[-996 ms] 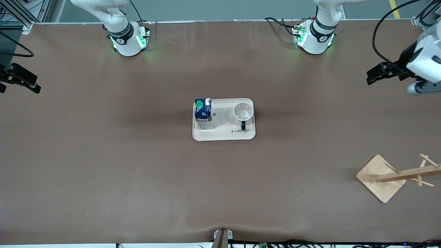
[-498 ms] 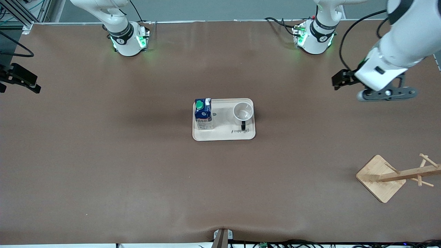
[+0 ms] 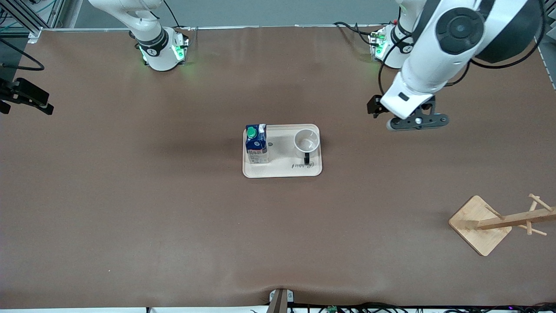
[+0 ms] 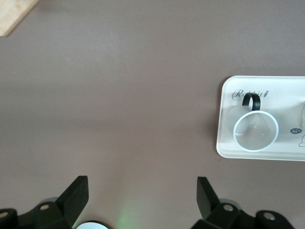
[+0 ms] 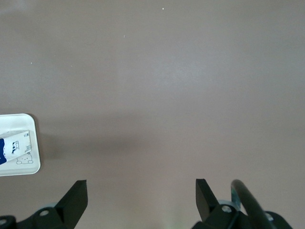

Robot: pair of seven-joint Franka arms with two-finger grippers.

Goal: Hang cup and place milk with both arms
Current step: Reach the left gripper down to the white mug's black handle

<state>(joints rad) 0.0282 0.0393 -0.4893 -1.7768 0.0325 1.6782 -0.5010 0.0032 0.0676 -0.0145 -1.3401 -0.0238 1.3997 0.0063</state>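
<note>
The tray (image 3: pixel 282 171) is the anchor here: a pale rounded rectangle in the middle of the brown surface (image 3: pixel 173 217). The cup (image 3: pixel 306 141) stands upright on the tray at its left-arm end, mouth up, with its black handle (image 3: pixel 306 158) pointing toward the front camera. The milk (image 3: pixel 256 144) stands upright on the tray at its right-arm end, green cap on top; the two are apart, with bare tray between them.

The left gripper (image 3: pixel 377 108) hangs in the air over bare surface off the tray's left-arm end, and in the left wrist view its fingers (image 4: pixel 76 195) are spread wide with nothing between them. The right gripper (image 3: pixel 26 98) waits over the surface well away from the tray toward the right arm's end, its fingers (image 5: pixel 75 196) likewise parted and empty.

The step in hand looks like the left arm's approach to the cup. To do it well, the gripper should centre over the cup before it descends, then close across the rim or wall in a way that leaves the handle loop free, since the loop must later slide onto a peg of the wooden rack (image 3: pixel 499 221), which stands well away from the tray, nearer the front camera at the left-arm end. A slow descent avoids nudging the cup across the tray.
</note>
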